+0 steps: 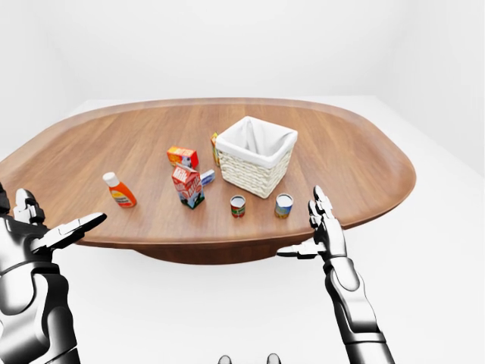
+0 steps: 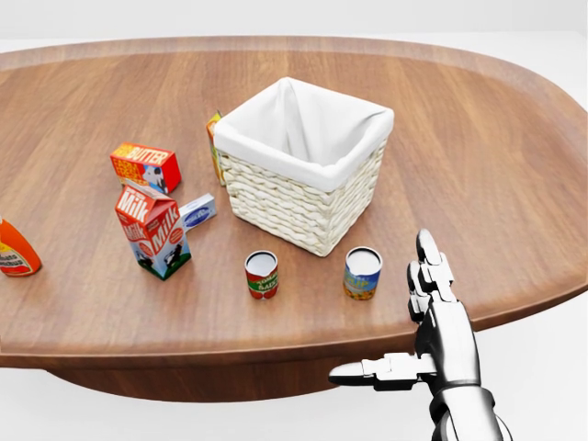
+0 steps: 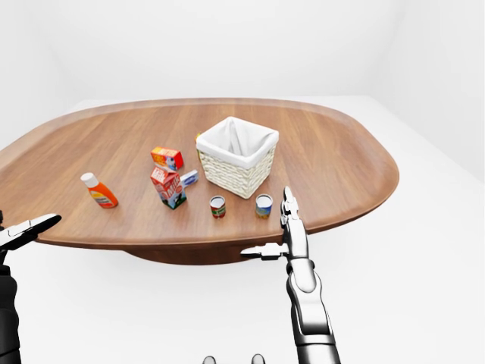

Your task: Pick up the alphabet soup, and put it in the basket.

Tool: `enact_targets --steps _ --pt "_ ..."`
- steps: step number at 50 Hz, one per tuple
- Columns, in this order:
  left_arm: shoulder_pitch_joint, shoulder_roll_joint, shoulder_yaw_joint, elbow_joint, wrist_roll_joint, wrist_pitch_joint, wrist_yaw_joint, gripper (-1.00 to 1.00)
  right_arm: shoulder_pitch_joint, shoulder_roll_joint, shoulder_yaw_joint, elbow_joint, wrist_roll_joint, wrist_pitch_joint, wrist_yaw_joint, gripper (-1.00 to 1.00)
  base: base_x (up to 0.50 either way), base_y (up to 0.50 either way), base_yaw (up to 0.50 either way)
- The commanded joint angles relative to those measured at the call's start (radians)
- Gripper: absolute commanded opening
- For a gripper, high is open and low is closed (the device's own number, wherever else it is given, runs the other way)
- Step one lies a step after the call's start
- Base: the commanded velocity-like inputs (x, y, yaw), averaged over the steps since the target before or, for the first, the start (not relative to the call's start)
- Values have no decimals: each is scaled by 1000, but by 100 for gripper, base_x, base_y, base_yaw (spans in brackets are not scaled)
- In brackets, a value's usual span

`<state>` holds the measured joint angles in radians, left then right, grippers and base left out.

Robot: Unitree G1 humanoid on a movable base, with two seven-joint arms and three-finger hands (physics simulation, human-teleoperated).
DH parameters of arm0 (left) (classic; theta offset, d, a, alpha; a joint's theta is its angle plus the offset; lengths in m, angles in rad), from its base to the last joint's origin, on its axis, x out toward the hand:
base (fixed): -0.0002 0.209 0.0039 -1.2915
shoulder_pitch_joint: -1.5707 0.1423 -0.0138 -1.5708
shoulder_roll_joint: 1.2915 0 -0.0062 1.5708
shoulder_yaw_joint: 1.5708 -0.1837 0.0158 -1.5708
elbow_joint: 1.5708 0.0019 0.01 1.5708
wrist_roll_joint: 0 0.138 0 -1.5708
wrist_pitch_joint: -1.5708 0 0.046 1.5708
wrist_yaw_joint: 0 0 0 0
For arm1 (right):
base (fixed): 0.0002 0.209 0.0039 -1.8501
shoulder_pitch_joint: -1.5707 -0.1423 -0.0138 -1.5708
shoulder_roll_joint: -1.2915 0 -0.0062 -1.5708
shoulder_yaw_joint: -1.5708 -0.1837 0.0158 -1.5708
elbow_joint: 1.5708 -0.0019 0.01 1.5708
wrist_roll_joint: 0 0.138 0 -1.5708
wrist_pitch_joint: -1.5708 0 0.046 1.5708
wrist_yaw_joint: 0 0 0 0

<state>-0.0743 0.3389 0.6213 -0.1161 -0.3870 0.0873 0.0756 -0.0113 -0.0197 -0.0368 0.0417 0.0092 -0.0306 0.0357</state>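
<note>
The right hand (image 2: 432, 331) stood at the bottom right of the head view, its fingers (image 2: 428, 257) stretched straight up and its thumb spread out to the left, gripping nothing, just off the near edge of the wooden table (image 2: 478, 138). The left hand (image 1: 45, 231) hung at the left edge of the left-eye view, fingers likewise spread and empty, off the table.

Just to the left of the right fingertips stood the alphabet soup can (image 2: 362, 273), upright on the table, blue and yellow labelled. Left of it, a little apart, stood a red-labelled can (image 2: 261, 275). Above both sat the wicker basket (image 2: 299, 197) with its white cloth lining, near the soup but not touching. Farther left were a milk carton (image 2: 153, 230), a butter box (image 2: 145, 165) and an orange bottle (image 1: 119, 190).
</note>
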Motion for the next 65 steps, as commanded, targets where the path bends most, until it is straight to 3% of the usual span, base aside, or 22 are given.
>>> enact_targets --steps 1,23,37,49,51,58,65 --pt "2 0 0 -4 0 0 1 100 1 0 1 -1 -1 2 -2 100 15 0 0" --pt "-4 2 -5 19 3 0 -1 100 3 -2 -19 -2 18 -5 -22 100 15 0 0" --pt "0 2 -4 5 1 0 3 100 22 -1 -21 -52 16 24 -41 100 15 0 0" --pt "-2 -2 -5 9 6 0 2 100 21 -4 -36 -37 15 14 -62 100 15 0 0" --pt "-1 -2 -6 9 6 0 1 100 25 -3 -35 -50 15 25 -65 100 15 0 0" --pt "1 -3 -5 3 7 0 2 100 29 -5 -41 -50 19 7 -64 100 15 0 0" --pt "-1 -2 -7 9 9 0 0 100 35 -12 -62 -65 38 20 -62 100 15 0 0"
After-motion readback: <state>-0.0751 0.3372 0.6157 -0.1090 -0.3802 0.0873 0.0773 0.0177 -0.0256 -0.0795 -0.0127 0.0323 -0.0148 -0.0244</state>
